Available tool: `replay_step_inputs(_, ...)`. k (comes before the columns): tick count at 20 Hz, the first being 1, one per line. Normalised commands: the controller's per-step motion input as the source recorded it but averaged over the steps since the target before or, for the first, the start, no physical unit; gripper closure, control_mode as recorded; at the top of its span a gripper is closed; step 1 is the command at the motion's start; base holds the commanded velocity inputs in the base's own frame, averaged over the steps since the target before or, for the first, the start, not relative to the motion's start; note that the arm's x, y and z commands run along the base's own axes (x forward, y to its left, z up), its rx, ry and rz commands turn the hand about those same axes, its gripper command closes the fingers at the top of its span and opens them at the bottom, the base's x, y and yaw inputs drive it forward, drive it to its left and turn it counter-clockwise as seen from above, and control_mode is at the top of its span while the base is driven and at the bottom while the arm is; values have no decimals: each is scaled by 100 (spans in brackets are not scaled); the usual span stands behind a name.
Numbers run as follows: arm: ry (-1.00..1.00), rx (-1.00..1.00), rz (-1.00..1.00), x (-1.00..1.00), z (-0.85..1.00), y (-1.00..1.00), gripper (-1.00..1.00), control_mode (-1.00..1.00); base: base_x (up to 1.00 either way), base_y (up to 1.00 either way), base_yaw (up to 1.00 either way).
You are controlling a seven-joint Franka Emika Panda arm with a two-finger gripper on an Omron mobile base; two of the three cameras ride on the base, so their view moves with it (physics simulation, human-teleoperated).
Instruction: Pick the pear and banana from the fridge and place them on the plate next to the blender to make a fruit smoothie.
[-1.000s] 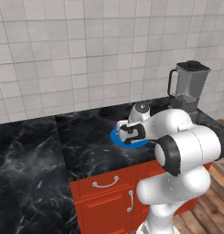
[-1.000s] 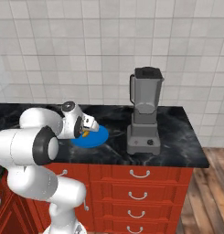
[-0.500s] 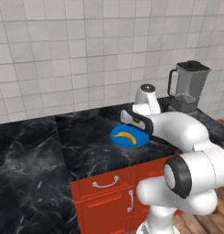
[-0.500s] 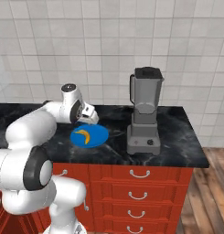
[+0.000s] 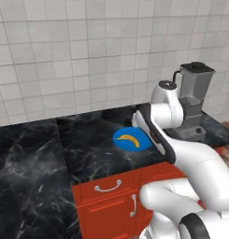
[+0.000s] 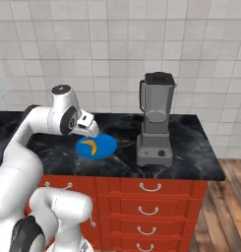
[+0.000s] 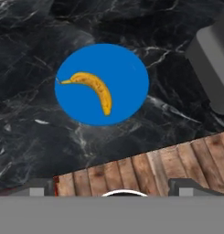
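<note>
The banana [image 7: 93, 89] lies on the blue plate [image 7: 127, 68] at centre frame, left of the blender [image 6: 155, 120] on the black table [image 5: 36, 149], so half's done (pear's not there), and the tool [image 7: 114, 186] hangs above, apparently released and empty.

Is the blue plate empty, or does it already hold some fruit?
Not empty: the banana lies flat on the plate. No pear is on it. The claw is above, holding nothing.
</note>
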Motion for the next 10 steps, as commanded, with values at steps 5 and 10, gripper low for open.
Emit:
replay_step_inputs(5,-2,0,0,-92,3,-1,-100,-100,0,0,0)
replay_step_inputs(10,-2,1,-8,-64,-1,-12,-100,-100,0,0,0)
